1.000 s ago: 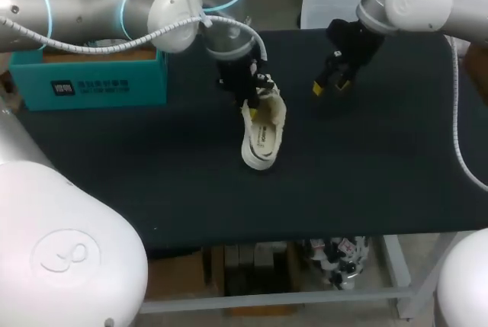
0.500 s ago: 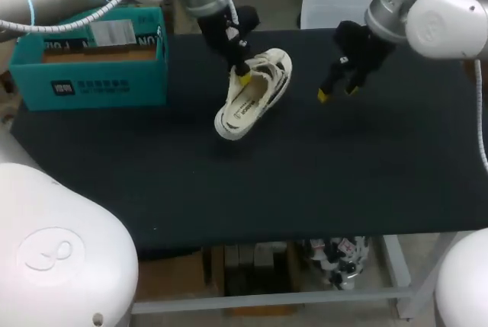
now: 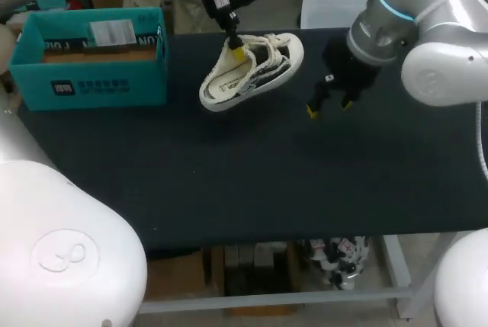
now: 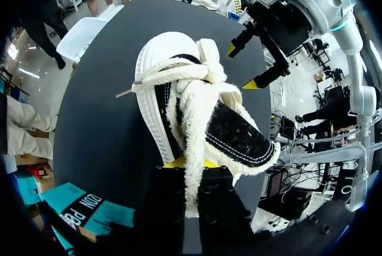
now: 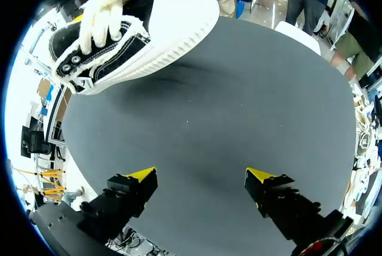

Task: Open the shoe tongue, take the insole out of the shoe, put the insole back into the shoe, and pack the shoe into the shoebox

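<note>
Apparently at the packing step. Noted shoe (image 3: 255, 68) held clear of desk (image 3: 267, 182), pinched at its opening by left claw (image 3: 239, 52). Found right claw (image 3: 328, 106) wide, empty, at four o'clock. Next, likely: carry to shoebox (image 3: 99, 91) at nine o'clock; lower level.

Silver-white arms (image 3: 442, 60), cyan joint rings (image 3: 390, 6), black jaws, yellow tips (image 3: 311, 111)

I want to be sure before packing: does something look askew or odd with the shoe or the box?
The shoe hangs tilted on its side from the left gripper, above the table, not resting flat. The shoebox stands upright and open. Nothing looks spilled or damaged.
</note>
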`<state>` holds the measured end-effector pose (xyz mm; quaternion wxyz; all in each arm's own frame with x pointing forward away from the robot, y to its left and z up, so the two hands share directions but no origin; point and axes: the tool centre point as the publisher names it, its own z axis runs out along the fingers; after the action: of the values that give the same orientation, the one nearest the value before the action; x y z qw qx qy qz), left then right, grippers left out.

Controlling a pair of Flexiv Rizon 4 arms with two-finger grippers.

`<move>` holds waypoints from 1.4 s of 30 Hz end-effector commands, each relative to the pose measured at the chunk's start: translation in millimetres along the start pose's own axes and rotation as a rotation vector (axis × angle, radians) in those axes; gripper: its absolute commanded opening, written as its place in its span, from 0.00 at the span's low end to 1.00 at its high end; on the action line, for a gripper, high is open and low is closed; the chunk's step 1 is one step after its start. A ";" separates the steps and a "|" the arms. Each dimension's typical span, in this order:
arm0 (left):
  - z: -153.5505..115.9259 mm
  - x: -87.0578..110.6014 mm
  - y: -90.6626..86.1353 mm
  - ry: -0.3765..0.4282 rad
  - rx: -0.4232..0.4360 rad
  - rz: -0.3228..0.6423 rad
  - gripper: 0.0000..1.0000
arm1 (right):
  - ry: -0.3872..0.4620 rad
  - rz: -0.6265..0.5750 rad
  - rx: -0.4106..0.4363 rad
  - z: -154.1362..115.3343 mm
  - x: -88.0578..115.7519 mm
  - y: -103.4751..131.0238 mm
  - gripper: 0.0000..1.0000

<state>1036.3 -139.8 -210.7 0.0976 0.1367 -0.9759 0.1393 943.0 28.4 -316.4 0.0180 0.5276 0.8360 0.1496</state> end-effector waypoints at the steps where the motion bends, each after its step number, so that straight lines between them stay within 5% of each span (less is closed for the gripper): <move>1: -29.9 -8.3 -3.4 0.062 -0.072 0.058 0.00 | -0.110 0.002 -0.047 -0.5 3.9 -4.5 1.00; 15: -112.3 -40.9 49.2 0.057 -0.092 0.170 0.00 | -0.110 0.002 -0.047 -0.5 3.9 -4.5 1.00; 29: -190.1 -140.0 114.4 0.100 -0.098 0.168 0.00 | -0.110 0.002 -0.047 -0.5 3.9 -4.5 1.00; 36: -192.4 -179.4 155.2 0.145 -0.100 0.220 0.00 | -0.110 0.002 -0.047 -0.5 3.9 -4.5 1.00; 42: -179.2 -192.0 185.8 0.147 -0.135 0.272 0.00 | -0.110 0.002 -0.047 -0.5 3.9 -4.5 1.00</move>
<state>1180.5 120.9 -122.1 0.0393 -0.0024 -0.9961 0.0787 938.7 30.7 -316.8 0.0750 0.5354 0.8296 0.1394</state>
